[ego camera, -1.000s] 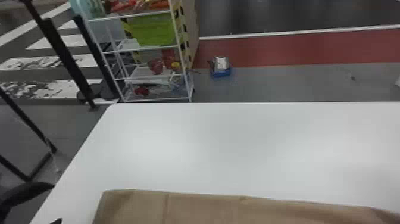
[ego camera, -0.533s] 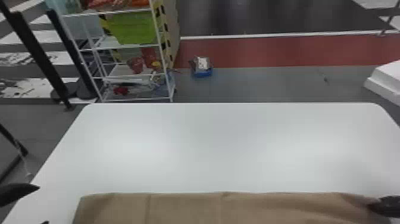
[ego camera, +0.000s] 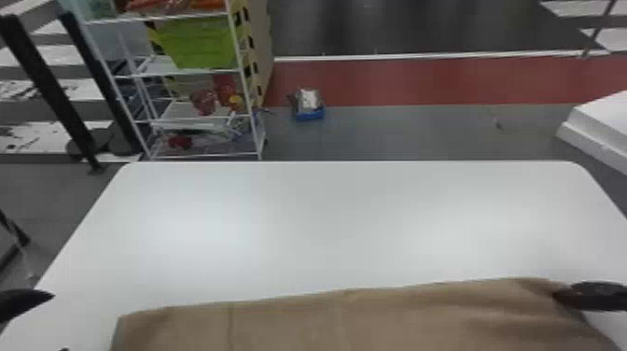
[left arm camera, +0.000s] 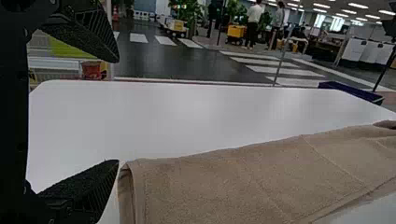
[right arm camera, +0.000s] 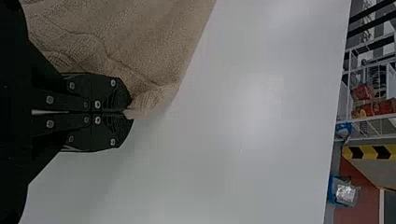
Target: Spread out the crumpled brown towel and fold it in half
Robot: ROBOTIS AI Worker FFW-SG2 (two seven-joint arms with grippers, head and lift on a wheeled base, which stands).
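The brown towel stretches across the near part of the table, its far edge rising toward the right. At its right corner is my right gripper; the right wrist view shows this gripper shut on the corner of the towel, with creases running from the pinch. My left gripper is at the lower left, beside the towel's left end. In the left wrist view the left gripper stands open with nothing between its fingers, the lower one close to the towel's folded end.
The white table extends beyond the towel. Past its far edge stand a wire shelf with a green bin and a small blue box on the floor. A white block is at the far right.
The head view has swung right and then slightly further. My right gripper, just inside the right edge half a second ago, is further into view, and the towel's right end is raised farther up the picture.
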